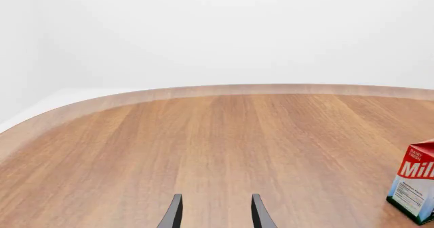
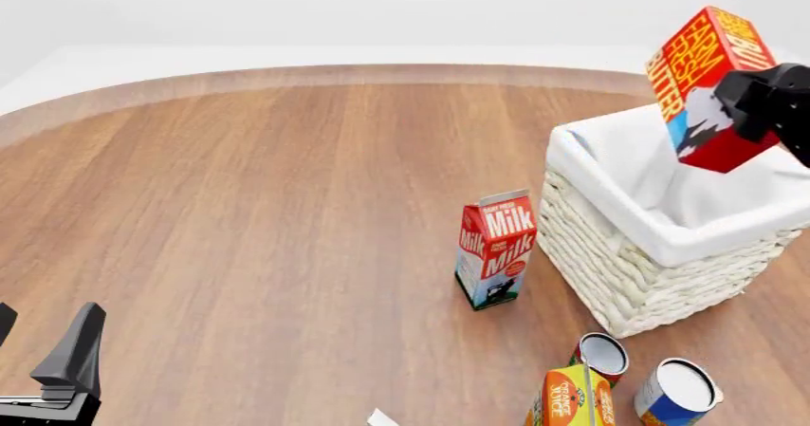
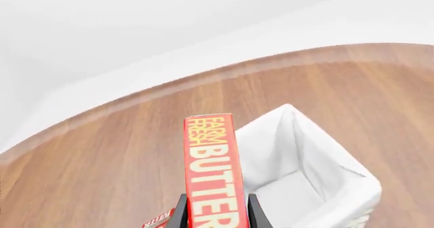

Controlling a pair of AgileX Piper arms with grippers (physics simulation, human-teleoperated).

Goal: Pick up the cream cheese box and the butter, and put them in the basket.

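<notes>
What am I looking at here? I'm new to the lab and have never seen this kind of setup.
These are simulator renders of two robot arms working at a wooden table. The wide picture comes from a fixed camera above and behind the arms. The other two come from small cameras mounted just behind each arm's hand, looking along its fingers.

The right hand is clamped on a red butter box, holding it in the air over a white wicker basket. The left hand is open, low over bare wood, holding nothing.

On the table stand a milk carton, an orange juice carton and two cans. A pale corner at the bottom edge may be another box; too little shows.
</notes>
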